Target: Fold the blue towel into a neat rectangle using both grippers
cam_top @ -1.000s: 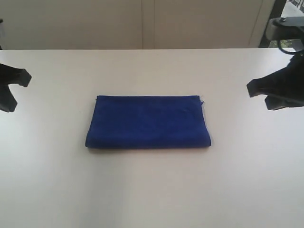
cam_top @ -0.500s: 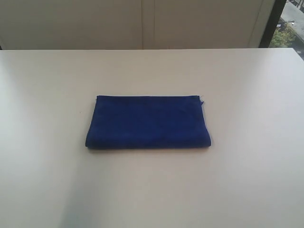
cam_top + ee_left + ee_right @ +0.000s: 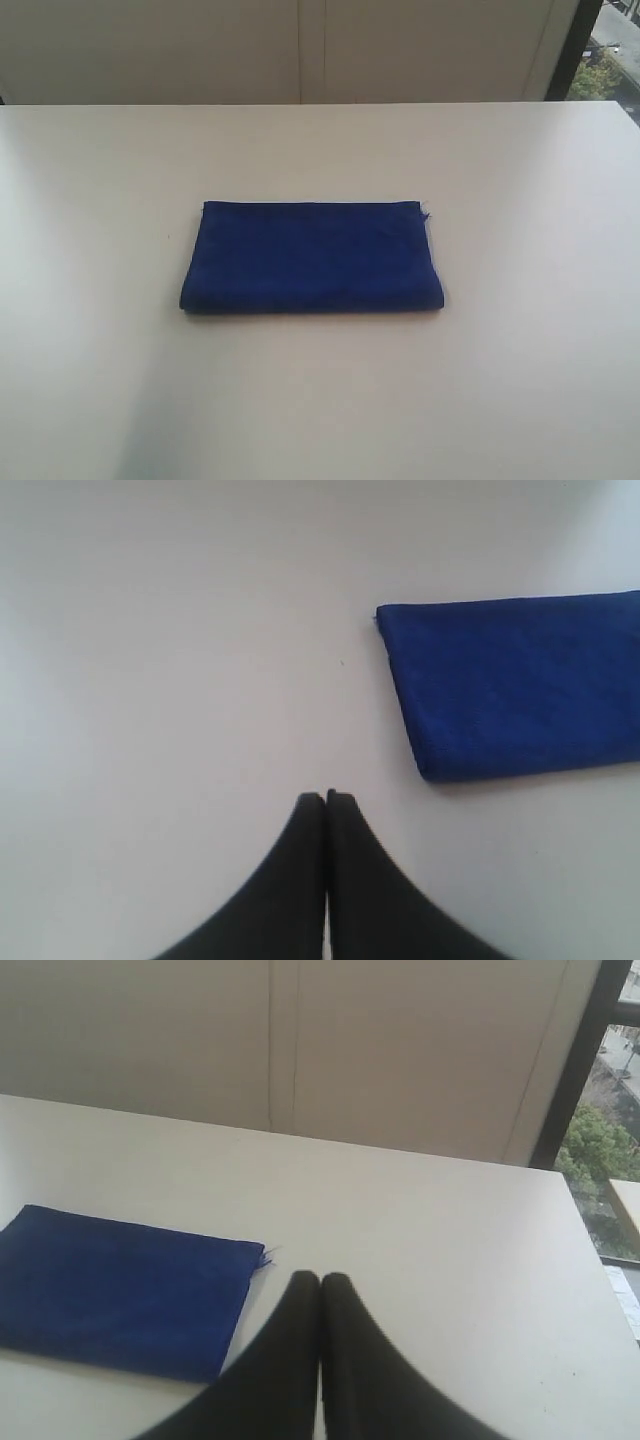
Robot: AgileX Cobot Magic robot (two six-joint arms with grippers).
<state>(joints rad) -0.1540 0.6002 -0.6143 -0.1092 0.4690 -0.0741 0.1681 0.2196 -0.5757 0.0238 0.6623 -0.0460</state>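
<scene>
On table (image 3: 100, 400), straight-edged blue towel (image 3: 312, 257), left tool (image 3: 326, 798), right tool (image 3: 320, 1278), both closed, apart.

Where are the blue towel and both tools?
blue towel (image 3: 312, 257), exterior view, middle of its top face.
left tool (image 3: 326, 798), left wrist view, between its shut tips.
right tool (image 3: 320, 1278), right wrist view, between its shut tips.

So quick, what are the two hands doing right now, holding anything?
Left hand: closed, holding nothing, clear of the blue towel.
Right hand: closed, holding nothing.
</scene>
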